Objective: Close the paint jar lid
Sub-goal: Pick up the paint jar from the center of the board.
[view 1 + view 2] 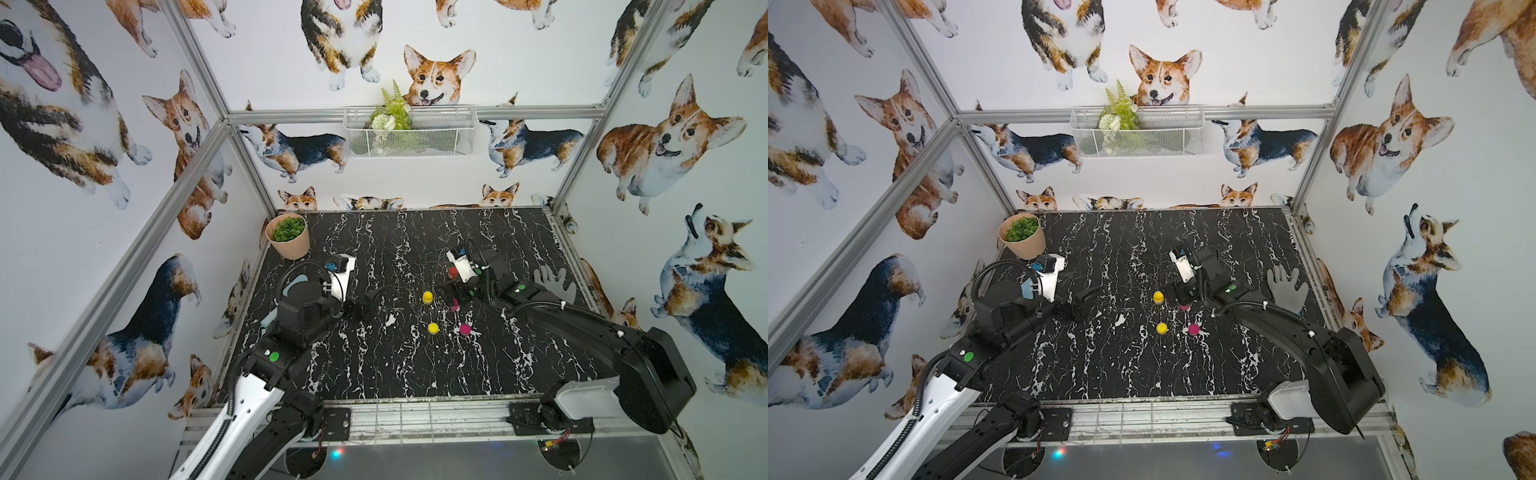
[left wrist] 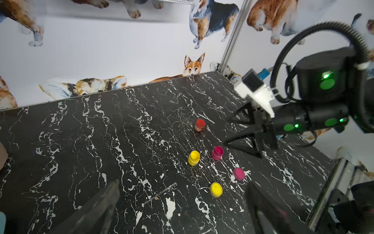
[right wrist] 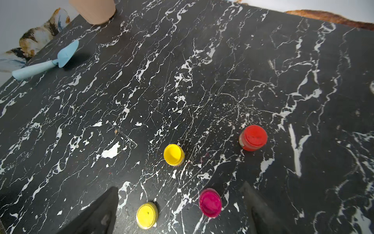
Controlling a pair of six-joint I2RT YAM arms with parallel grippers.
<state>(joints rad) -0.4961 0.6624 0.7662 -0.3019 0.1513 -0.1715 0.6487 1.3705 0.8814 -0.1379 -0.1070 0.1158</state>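
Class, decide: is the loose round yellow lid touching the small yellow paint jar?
Apart. The right wrist view shows the loose round yellow lid and the small yellow paint jar with black marble tabletop between them.

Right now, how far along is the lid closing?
Done: red jar looks capped. In hand: nothing; left gripper and right gripper both have open jaws. To do: yellow jar and pink jar stand open, yellow lid and pink lid lie loose beside them.

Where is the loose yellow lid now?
In both top views the yellow lid lies mid-table, just robot-side of the yellow jar, with the pink lid to its right.
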